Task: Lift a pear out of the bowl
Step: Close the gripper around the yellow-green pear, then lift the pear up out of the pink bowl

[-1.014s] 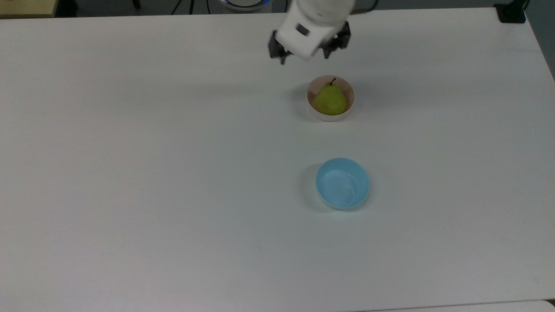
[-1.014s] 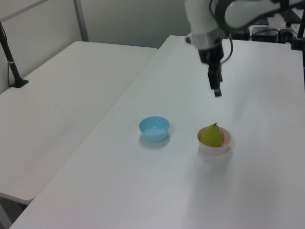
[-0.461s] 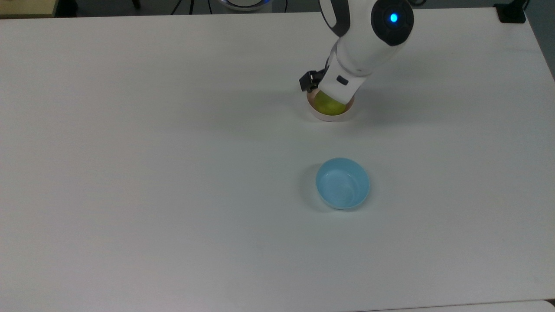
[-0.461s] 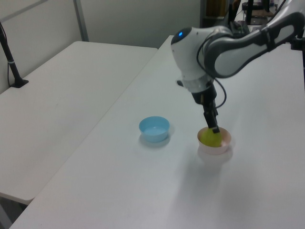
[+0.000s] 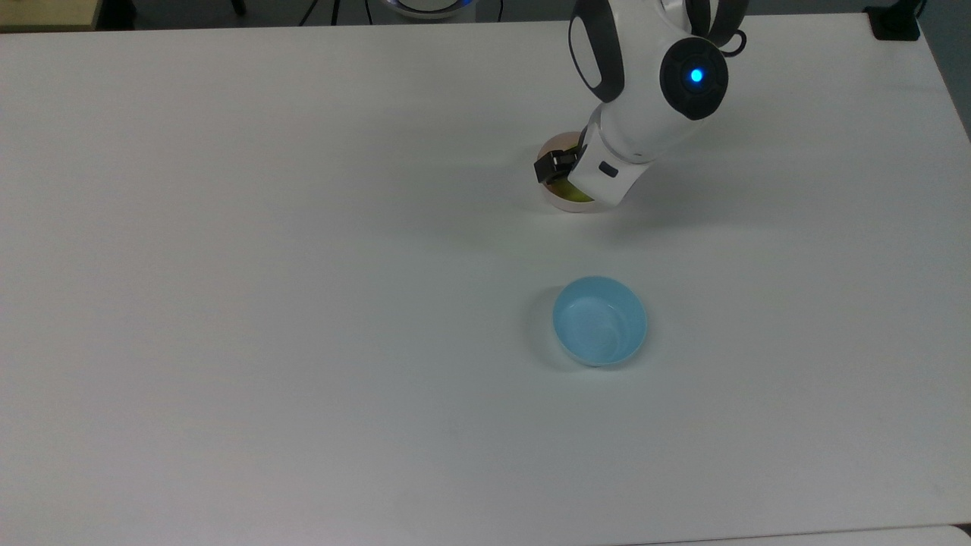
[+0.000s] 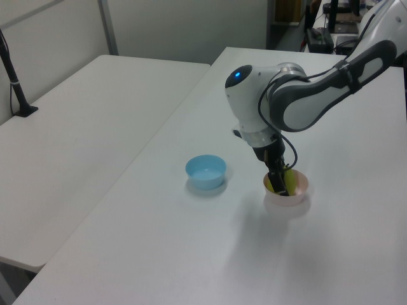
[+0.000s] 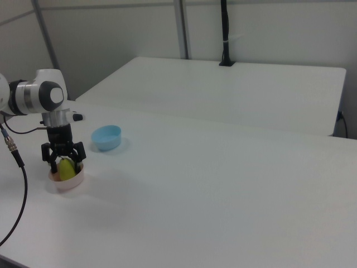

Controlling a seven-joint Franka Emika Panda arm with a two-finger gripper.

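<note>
Pale pink bowl point(image 7: 67, 180) stands on the white desk point(image 5: 303, 303), broad bare surface all round; a light blue bowl point(image 5: 599, 320) sits well apart from it. The claw point(image 7: 63, 162), fingers apart, straddles the yellow-green pear point(image 7: 67, 168) inside the pink bowl, one finger on each side.

A lab: bare white tables point(image 7: 234, 184), partition walls point(image 7: 268, 33)

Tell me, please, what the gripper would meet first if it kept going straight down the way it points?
Most likely the pear: the gripper points down with its fingers astride the fruit, inside the pink bowl.
</note>
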